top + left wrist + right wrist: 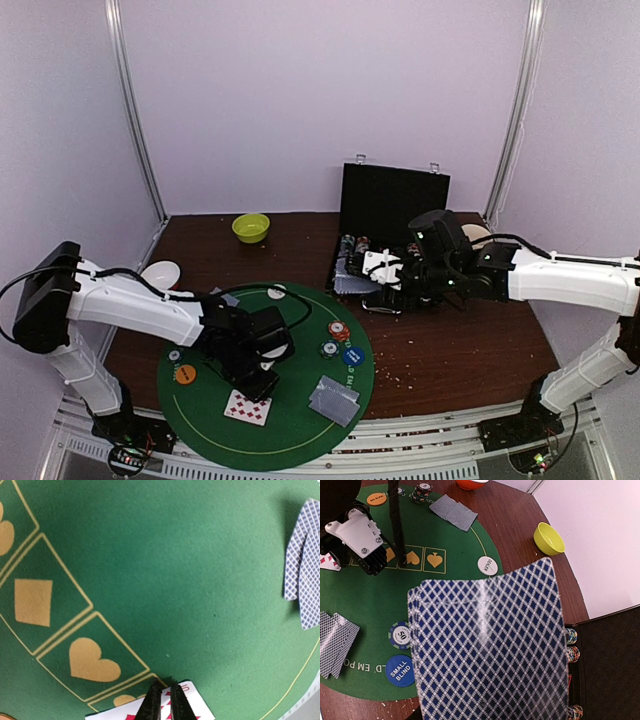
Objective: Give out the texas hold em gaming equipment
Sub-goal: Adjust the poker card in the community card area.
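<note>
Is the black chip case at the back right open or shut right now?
Open: the black case has its lid standing upright at the back of the table, and poker chips show in its tray.

round green felt mat [300, 440] lies on dark wooden table [460, 350], front centre. red face-up playing card [248, 407] sits near its front edge; blue-backed face-down cards [334, 400] right of it; open black case [392, 205] behind-right, off the mat.

I see open felt on the round green mat [290, 428] between the face-up red-pipped card [247, 407] and the fanned blue-backed cards [334, 400]; my white left arm [140, 305] bars the mat's left side.
</note>
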